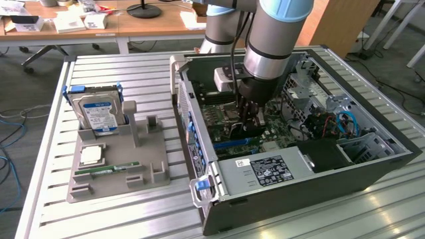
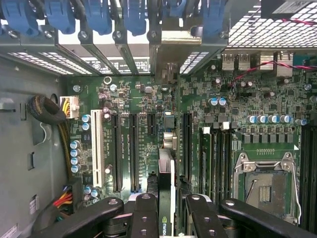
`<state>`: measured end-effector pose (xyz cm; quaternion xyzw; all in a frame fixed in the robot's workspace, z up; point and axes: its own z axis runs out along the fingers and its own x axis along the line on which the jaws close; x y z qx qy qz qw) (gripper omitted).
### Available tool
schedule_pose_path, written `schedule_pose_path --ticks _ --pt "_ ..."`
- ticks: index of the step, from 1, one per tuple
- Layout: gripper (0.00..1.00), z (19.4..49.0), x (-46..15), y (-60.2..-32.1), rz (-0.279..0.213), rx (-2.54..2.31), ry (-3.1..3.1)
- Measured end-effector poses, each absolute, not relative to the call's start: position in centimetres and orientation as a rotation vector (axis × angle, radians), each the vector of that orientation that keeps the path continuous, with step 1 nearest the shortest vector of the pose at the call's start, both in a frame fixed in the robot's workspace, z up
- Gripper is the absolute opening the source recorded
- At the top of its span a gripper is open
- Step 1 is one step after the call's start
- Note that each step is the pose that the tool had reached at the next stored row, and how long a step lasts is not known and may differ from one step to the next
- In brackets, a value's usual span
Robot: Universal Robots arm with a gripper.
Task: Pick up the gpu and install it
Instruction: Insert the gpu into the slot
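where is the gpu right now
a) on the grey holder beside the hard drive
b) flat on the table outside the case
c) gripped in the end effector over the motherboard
c: in the wrist view the gpu sits edge-on, clamped in the end effector, over the motherboard.

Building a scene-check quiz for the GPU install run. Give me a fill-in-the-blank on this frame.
1. The gripper is shut on the gpu, holding it above the ___ and its slots.
2. The hard drive stands ___ in the gray holder.
3. The RAM stick lying on that holder is ___ in colour.
4. The holder sits to the exterior view's ___ of the computer case.

Missing words: motherboard; upright; green; left.
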<state>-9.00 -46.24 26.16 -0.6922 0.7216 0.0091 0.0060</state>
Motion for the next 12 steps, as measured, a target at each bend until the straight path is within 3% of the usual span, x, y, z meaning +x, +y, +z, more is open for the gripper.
schedule_pose_path --ticks 12 --pt "0.26 25.83 -9.27 -46.25 0.028 -2.167 2.258"
